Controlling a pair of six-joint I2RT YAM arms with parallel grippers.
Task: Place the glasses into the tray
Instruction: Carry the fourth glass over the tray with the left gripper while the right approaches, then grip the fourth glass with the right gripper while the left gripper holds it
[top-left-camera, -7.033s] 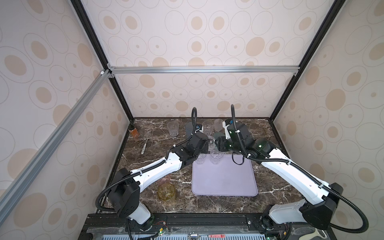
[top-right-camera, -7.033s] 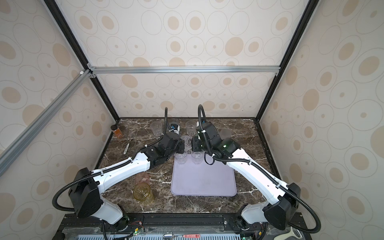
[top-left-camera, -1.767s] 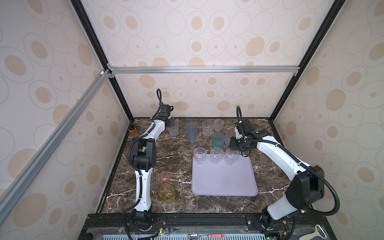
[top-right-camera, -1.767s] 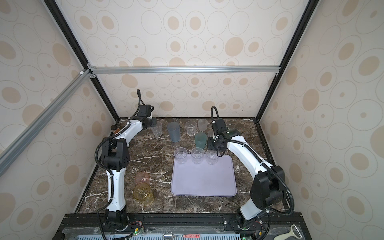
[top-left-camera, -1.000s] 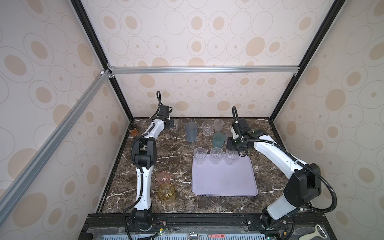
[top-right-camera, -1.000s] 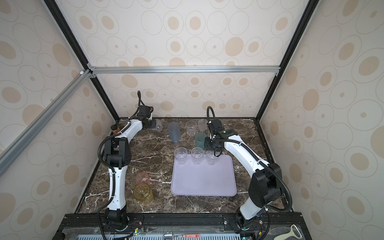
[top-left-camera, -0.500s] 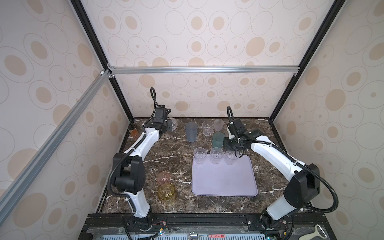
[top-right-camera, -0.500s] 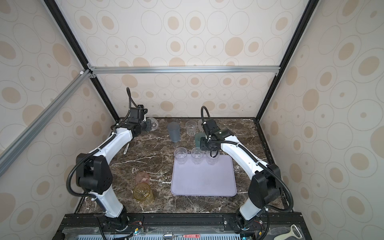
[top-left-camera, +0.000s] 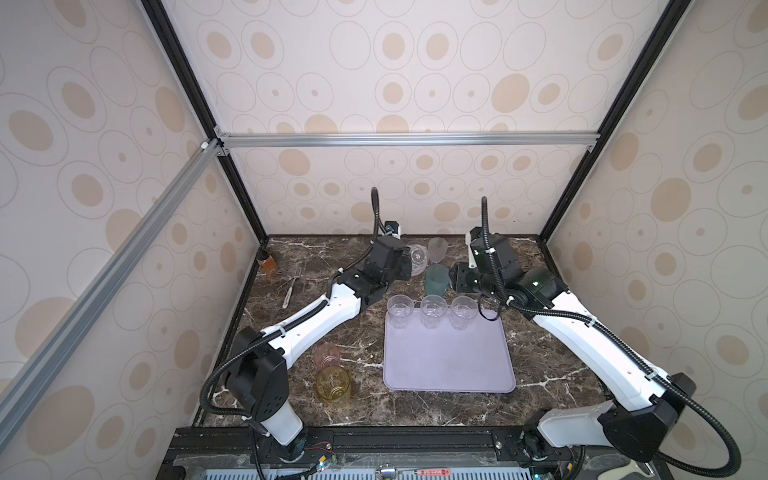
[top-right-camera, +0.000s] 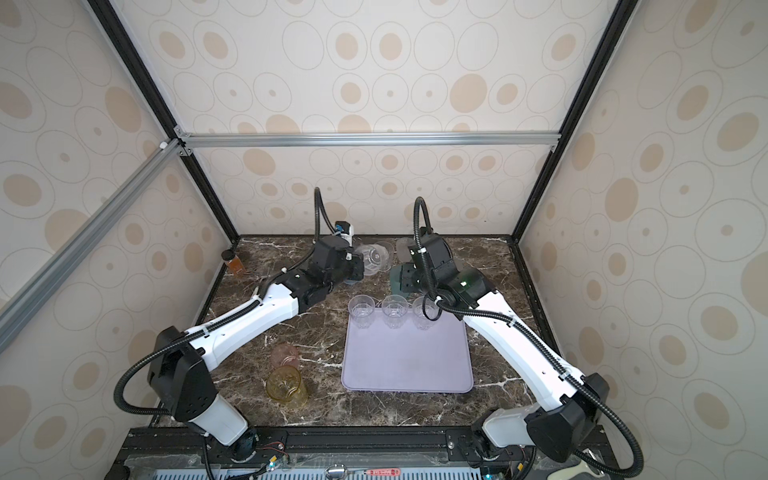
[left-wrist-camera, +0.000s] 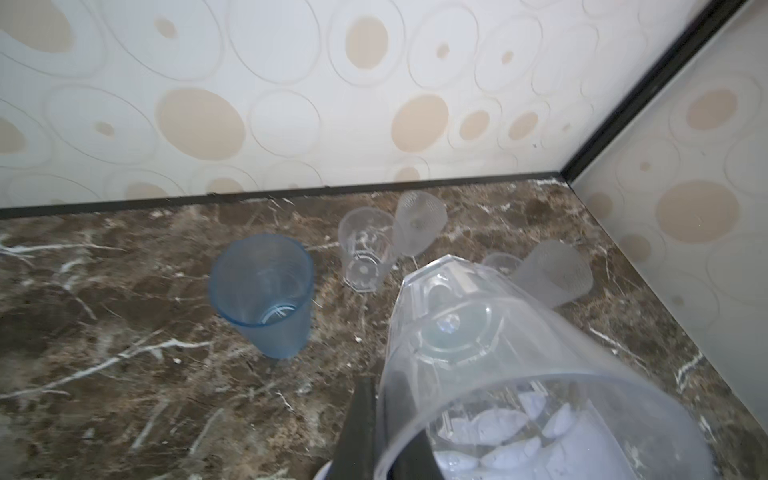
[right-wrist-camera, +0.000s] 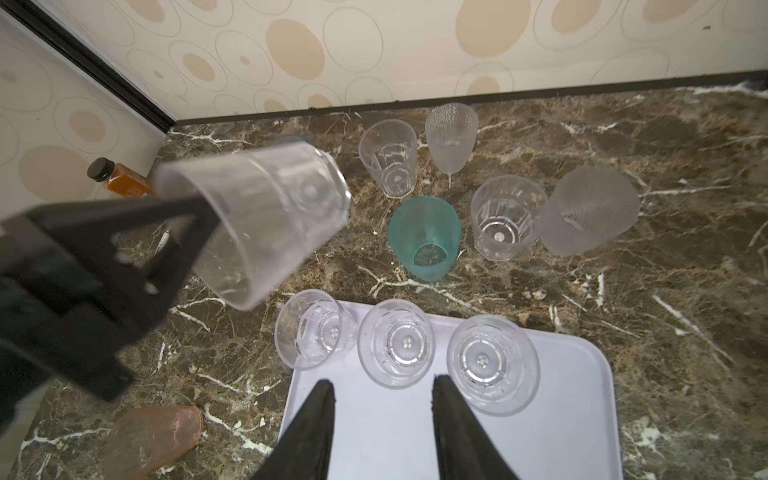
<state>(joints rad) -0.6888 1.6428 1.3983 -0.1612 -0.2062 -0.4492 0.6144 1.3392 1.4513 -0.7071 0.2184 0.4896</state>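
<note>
The left arm (top-left-camera: 324, 316) reaches back, jaws clamped on the rim of a tilted clear faceted tumbler (top-left-camera: 417, 258) above the worktop (top-left-camera: 415, 411); the right arm (top-left-camera: 582, 332) hovers over the tray (right-wrist-camera: 561, 415), jaws apart, empty.

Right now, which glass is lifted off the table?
The clear faceted glass pinched at its rim by the left gripper, tilted in mid-air; every other stands on table or tray.
</note>
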